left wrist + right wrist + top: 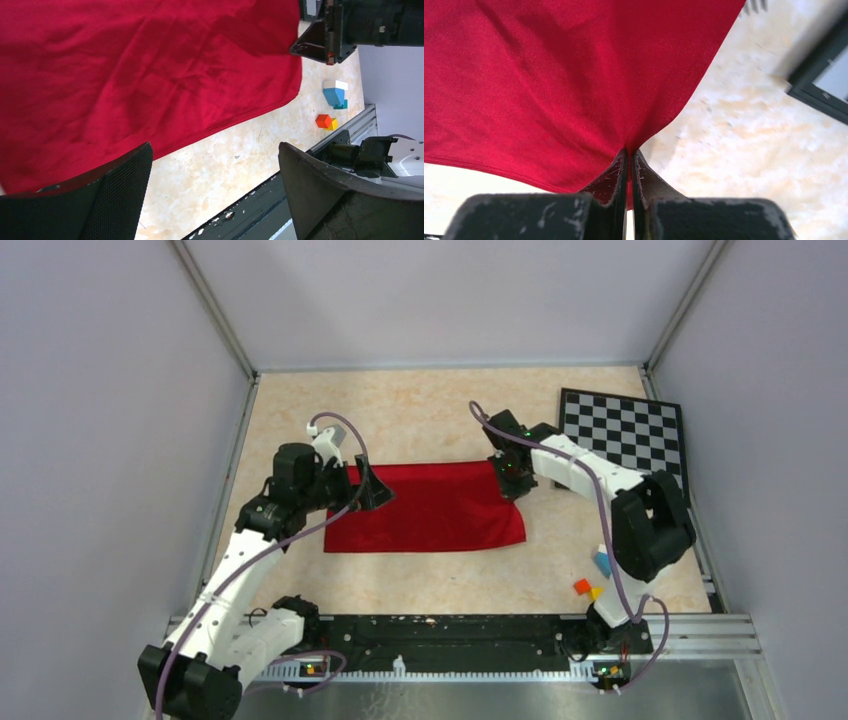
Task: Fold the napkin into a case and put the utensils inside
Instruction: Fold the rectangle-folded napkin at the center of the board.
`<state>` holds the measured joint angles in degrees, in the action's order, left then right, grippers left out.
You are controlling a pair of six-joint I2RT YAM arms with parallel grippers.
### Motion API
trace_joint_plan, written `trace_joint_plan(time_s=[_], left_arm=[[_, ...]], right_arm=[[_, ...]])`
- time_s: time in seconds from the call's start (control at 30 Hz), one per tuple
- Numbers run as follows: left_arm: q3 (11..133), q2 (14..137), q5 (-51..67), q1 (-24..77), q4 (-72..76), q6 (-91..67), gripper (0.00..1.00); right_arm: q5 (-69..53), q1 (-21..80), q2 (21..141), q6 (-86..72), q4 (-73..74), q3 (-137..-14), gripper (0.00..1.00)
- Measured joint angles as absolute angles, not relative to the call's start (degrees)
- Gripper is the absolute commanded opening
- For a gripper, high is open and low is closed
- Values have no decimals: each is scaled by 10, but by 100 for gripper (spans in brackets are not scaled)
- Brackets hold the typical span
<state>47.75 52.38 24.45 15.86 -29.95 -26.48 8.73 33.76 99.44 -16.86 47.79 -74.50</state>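
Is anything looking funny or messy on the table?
Only one thing: the red napkin isn't lying flat. Its right edge is pinched in the shut right gripper, so the cloth gathers into folds that run toward the pinch. Nothing looks spilled or broken.

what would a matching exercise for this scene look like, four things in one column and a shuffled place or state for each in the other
Column A
1. deep-red cloth napkin
2. black-and-white checkered board
3. left gripper
4. right gripper

Column B
a. shut on an edge of the cloth
b. open, nothing between its fingers
c. at the far right of the table
d. spread out mid-table between the two arms

Pairs: 1-d, 2-c, 3-b, 4-a
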Motion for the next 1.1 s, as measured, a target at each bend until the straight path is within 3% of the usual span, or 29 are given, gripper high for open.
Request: trace_joint_plan(time_s=[0.27, 0.53, 1.1], left_arm=[[474, 533, 260, 159, -296, -269, 99], [471, 539, 257, 159, -292, -269, 99], [482, 469, 137, 157, -335, -256, 99]], right_arm=[[144, 273, 919, -143, 528, -697, 0], [144, 299, 909, -118, 544, -728, 0], [-20, 500, 1191, -178, 516, -1023, 0]])
